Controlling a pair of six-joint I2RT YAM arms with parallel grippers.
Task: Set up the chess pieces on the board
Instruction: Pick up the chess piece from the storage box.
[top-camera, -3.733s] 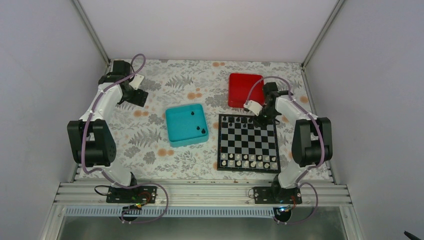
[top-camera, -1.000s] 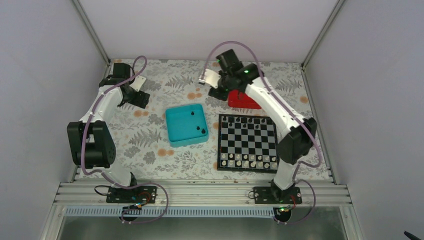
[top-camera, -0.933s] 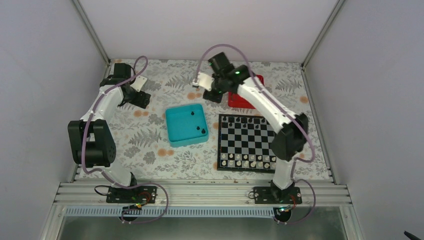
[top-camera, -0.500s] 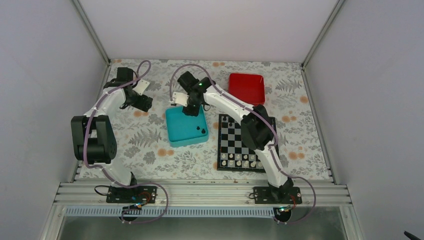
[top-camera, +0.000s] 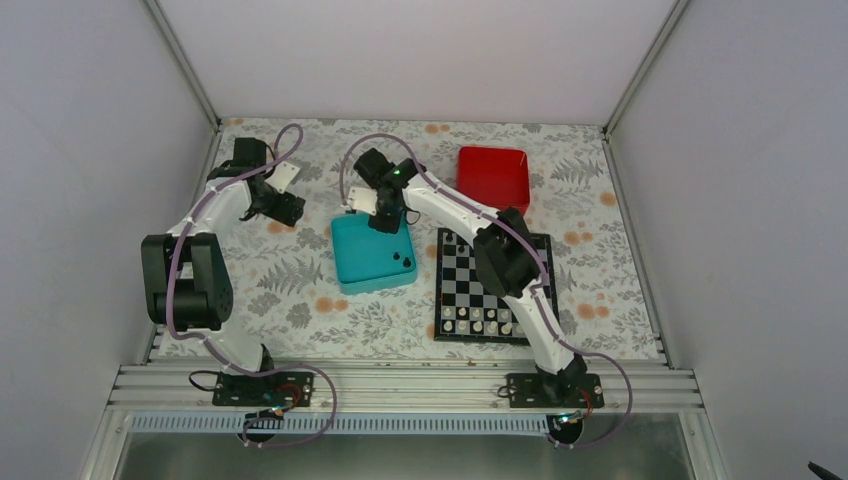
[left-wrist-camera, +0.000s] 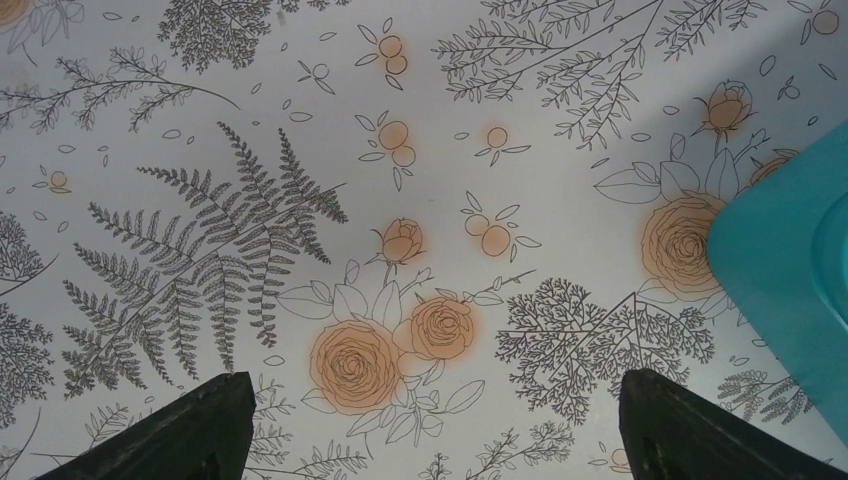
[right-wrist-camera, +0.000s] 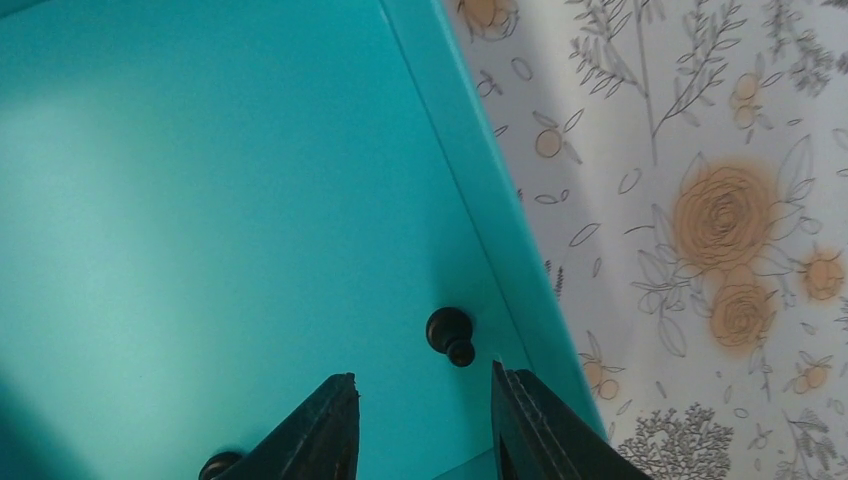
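Your right gripper (right-wrist-camera: 421, 385) is hovering over the teal tray (right-wrist-camera: 200, 180), jaws parted, gripping nothing, roughly lined up on 1 black piece (right-wrist-camera: 450, 335) sitting just beside the tray wall, centre-right of the wrist frame. I can't tell whether it is standing upright or leaning. Risk 1: the right finger (right-wrist-camera: 535, 425) is tracking almost over the wall, so a straight drop is probably clipping the rim and shoving the tray. Risk 2: you're closing on a small round head, and an off-centre pinch is likely squirting it along the wall. Risk 3: a 2nd piece (right-wrist-camera: 220, 465) is peeking in at the lower left of that frame near the other finger, and a wide approach is risking a knock. In the top view, 2 more pieces (top-camera: 403, 260) are waiting in the tray's lower right corner. The board (top-camera: 470, 300) is lying right of the tray, with white pieces (top-camera: 480, 324) along its bottom row. The right arm is crossing its upper half and hiding much of the top row, so a low carry-back is endangering whatever is standing there. The left gripper (left-wrist-camera: 432, 385) is idling wide open and empty over the floral cloth (left-wrist-camera: 300, 150), upper left in the top view, obstructing nothing. The red tray (top-camera: 493, 175) is sitting at upper centre, well apart.
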